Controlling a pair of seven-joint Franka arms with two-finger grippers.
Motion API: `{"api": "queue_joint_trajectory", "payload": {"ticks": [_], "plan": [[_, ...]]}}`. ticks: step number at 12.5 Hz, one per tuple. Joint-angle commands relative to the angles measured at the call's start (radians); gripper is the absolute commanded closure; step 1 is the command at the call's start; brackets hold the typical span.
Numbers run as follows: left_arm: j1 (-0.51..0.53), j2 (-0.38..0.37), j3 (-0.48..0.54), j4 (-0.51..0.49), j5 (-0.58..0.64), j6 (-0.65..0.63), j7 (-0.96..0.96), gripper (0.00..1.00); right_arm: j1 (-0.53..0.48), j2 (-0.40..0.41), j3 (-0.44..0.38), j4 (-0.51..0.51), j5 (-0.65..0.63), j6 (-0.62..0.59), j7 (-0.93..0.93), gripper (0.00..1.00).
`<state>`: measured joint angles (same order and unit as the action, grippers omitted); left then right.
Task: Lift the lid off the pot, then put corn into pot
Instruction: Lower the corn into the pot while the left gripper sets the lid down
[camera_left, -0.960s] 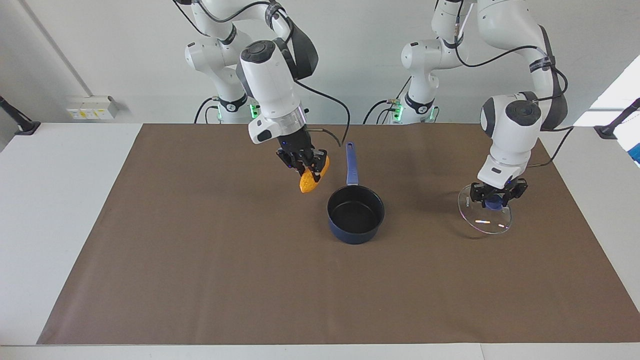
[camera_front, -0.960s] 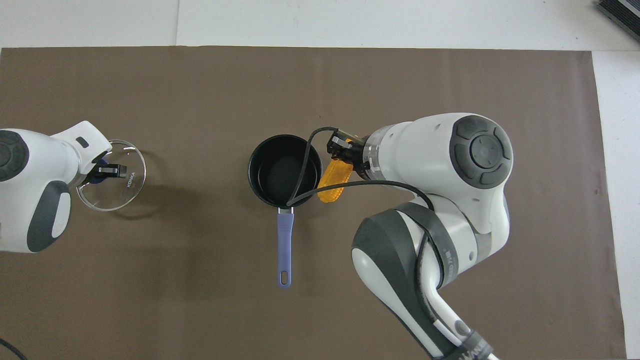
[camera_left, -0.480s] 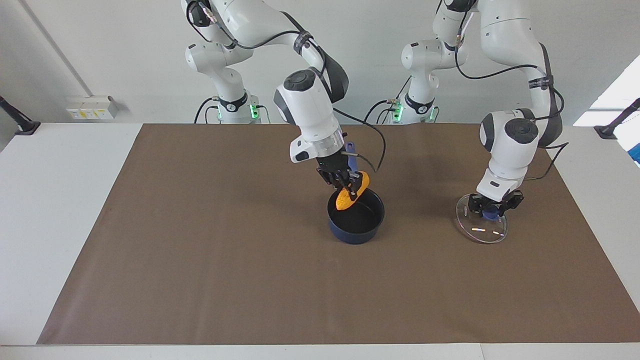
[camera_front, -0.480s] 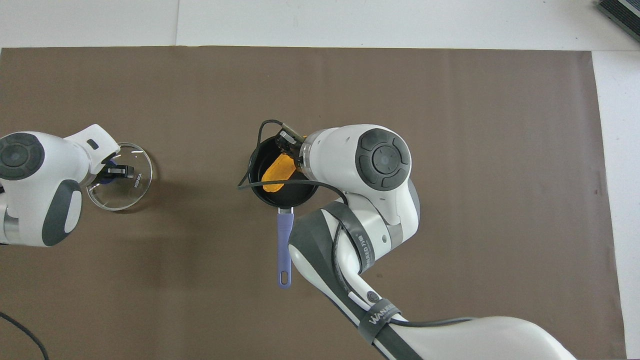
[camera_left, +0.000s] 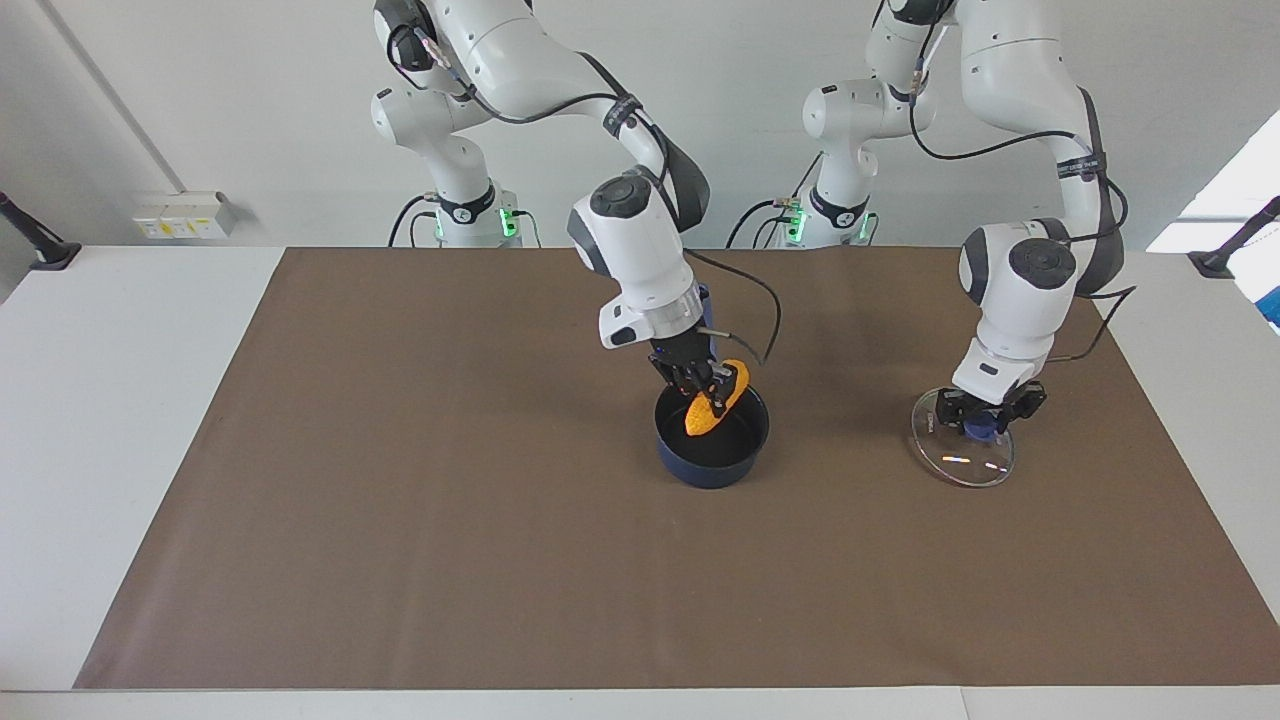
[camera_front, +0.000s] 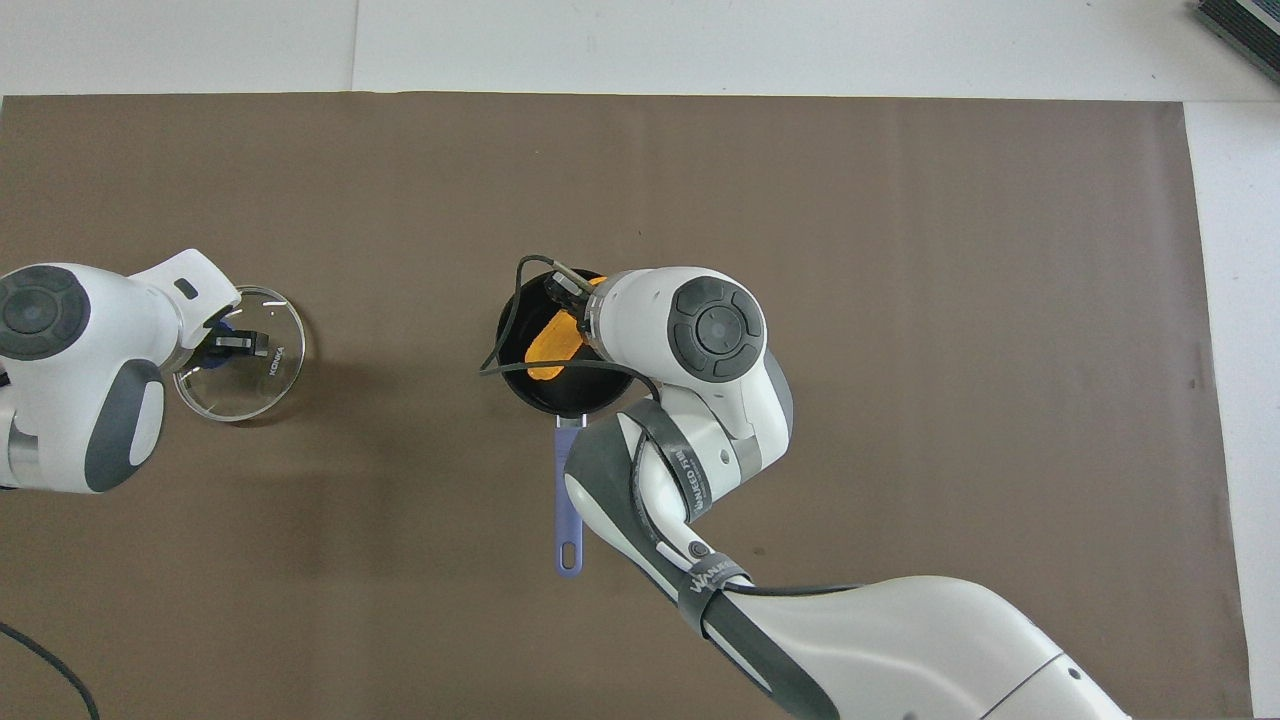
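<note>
Brown matting (camera_left: 420, 520) covers the white table (camera_left: 110, 400) under a plain pale wall, and the action is right in the middle of it. A second ago the right gripper (camera_left: 712, 392) was carrying the small yellow-orange ridged corn cob (camera_left: 715, 411) in the air beside the open pan; now it has swung across and dipped, and the cob hangs tilted inside the mouth of the small dark navy saucepan (camera_left: 712, 462) with the black interior, its long blue-purple handle (camera_front: 568, 510) pointing toward the robots' edge of the table. The fingers are pinched tight on the cob's upper half. Whether the lower tip already touches the pan floor I can't quite say from here; it looks just short. So the second step is nearly home: by my reading only the release is left.

Over toward the left arm's end of the mat, the left gripper (camera_left: 985, 416) has come down too, pressed together on the blue knob of the round clear glass lid with the thin metal rim (camera_left: 965, 462). A second ago that lid was up and tilted; now it sits low, on or just above the mat, well apart from the saucepan. Lid step done, in effect.

Contents check: the saucepan holds nothing but that incoming cob.
</note>
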<state>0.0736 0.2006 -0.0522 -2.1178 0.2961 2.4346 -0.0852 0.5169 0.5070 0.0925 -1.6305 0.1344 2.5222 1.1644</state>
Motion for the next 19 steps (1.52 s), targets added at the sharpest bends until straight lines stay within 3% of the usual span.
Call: {"api": "queue_joint_trajectory", "payload": {"ticks": [1, 3, 6, 7, 8, 10, 11, 14, 17, 19], "plan": [[0.005, -0.009, -0.009, -0.011, 0.017, -0.002, 0.004, 0.24, -0.001, 0.011, 0.003, 0.000, -0.035, 0.003, -0.014, 1.00], [0.003, -0.004, -0.009, 0.001, 0.017, 0.000, 0.005, 0.00, -0.002, 0.010, 0.003, -0.014, -0.038, 0.001, -0.031, 1.00], [-0.003, -0.010, -0.011, 0.028, 0.017, -0.002, 0.004, 0.00, 0.000, 0.005, 0.003, -0.026, -0.038, -0.002, -0.044, 1.00], [-0.006, -0.019, -0.011, 0.042, 0.017, -0.005, 0.004, 0.00, 0.000, 0.005, 0.003, -0.026, -0.038, 0.000, -0.048, 0.91], [-0.006, -0.041, -0.018, 0.071, 0.015, -0.046, 0.005, 0.00, 0.000, 0.005, 0.003, -0.025, -0.038, 0.001, -0.046, 0.70], [-0.018, -0.065, -0.023, 0.158, 0.005, -0.200, 0.016, 0.00, -0.001, 0.007, 0.003, -0.020, -0.032, 0.001, -0.038, 0.52], [-0.037, -0.079, -0.029, 0.214, -0.012, -0.292, 0.018, 0.00, -0.002, 0.007, 0.003, -0.014, -0.019, 0.001, -0.034, 0.30], [-0.049, -0.119, -0.029, 0.382, -0.196, -0.483, 0.112, 0.00, -0.002, 0.001, 0.003, -0.009, -0.016, 0.001, -0.032, 0.13], [-0.049, -0.128, -0.046, 0.579, -0.226, -0.728, 0.139, 0.00, -0.009, -0.045, 0.003, -0.005, -0.016, -0.020, -0.040, 0.07], [-0.046, -0.133, -0.044, 0.653, -0.262, -0.822, 0.137, 0.00, -0.024, -0.116, -0.002, -0.014, -0.016, -0.092, -0.054, 0.06]]}}
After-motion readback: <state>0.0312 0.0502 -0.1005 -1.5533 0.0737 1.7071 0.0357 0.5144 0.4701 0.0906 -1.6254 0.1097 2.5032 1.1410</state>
